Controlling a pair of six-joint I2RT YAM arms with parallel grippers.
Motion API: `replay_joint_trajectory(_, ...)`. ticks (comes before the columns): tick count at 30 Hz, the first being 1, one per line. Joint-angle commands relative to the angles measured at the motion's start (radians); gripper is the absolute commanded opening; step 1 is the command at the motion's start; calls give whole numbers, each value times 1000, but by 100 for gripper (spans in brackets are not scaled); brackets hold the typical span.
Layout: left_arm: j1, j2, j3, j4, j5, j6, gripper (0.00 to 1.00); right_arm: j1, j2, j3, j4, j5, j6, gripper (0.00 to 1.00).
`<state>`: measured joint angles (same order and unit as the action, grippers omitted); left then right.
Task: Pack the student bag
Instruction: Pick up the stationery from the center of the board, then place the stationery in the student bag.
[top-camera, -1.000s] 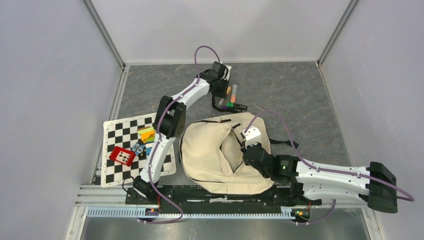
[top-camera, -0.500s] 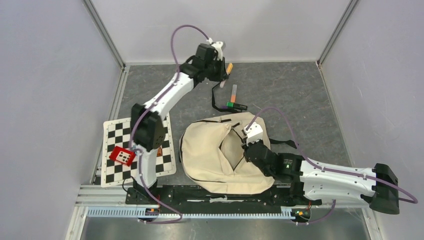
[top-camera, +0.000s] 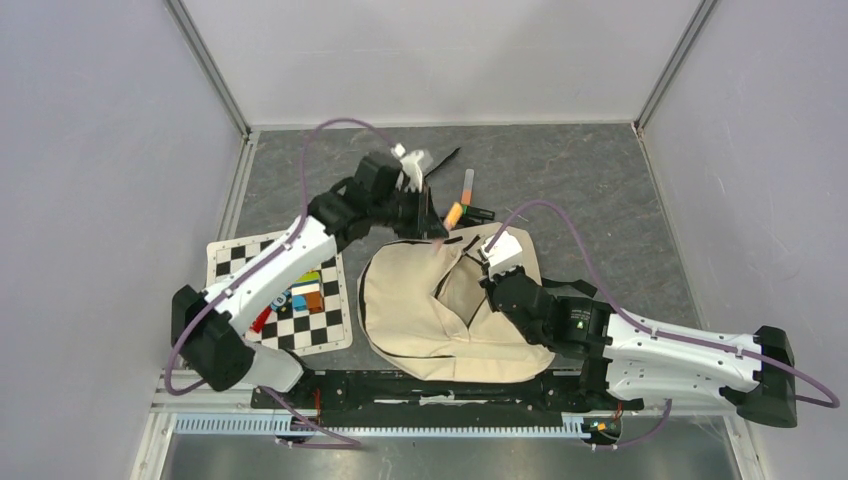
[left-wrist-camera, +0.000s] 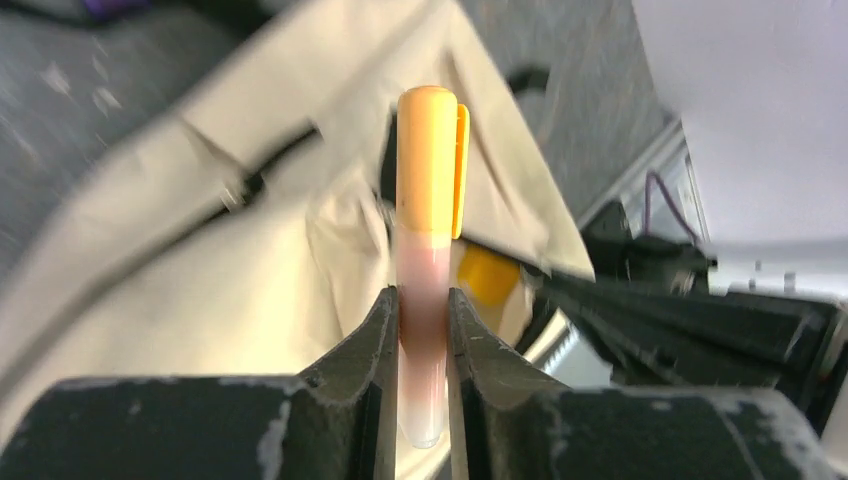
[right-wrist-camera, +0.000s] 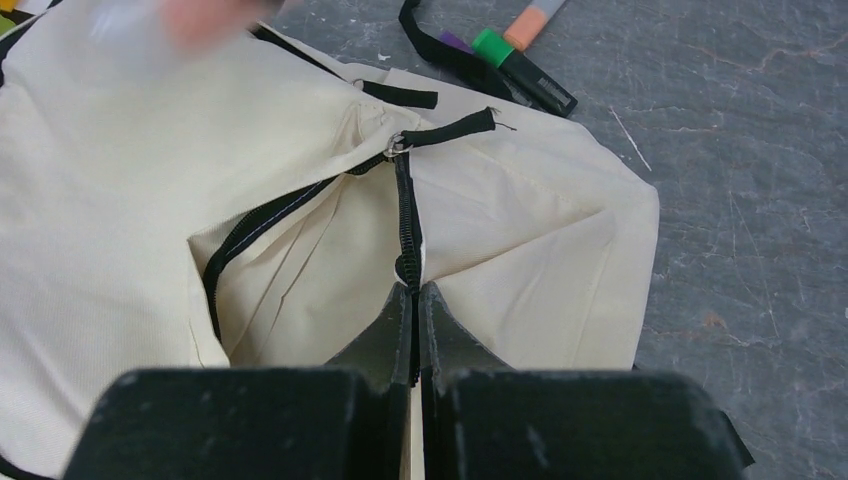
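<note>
The cream student bag (top-camera: 420, 320) lies at the near middle of the table with its main zip open. My right gripper (top-camera: 488, 284) is shut on the bag's black zipper edge (right-wrist-camera: 405, 215) and holds that side of the mouth up; in the right wrist view its jaws (right-wrist-camera: 414, 292) pinch the tape. My left gripper (top-camera: 436, 212) is shut on a marker (top-camera: 453, 213) with an orange cap, just behind the bag's far edge. In the left wrist view the marker (left-wrist-camera: 430, 160) stands upright between the fingers (left-wrist-camera: 380, 330), with the bag (left-wrist-camera: 200, 280) below it.
Two more markers lie on the table behind the bag: a pale orange one (top-camera: 467, 184) and a green-capped black one (top-camera: 470, 211). A checkered mat (top-camera: 335, 320) with coloured blocks (top-camera: 305, 293) sits at the left. A black strap (top-camera: 572, 288) trails right of the bag.
My left arm has swung from the far back of the table towards the bag, carrying the orange-capped marker. The right gripper has kept its hold on the zipper edge.
</note>
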<state>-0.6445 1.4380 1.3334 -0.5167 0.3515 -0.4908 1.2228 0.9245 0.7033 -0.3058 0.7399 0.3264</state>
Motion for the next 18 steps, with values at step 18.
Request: replay_joint_trajectory(18,-196,-307,-455,152,109,-353,2,-6,-11,121,-6,110,75,0)
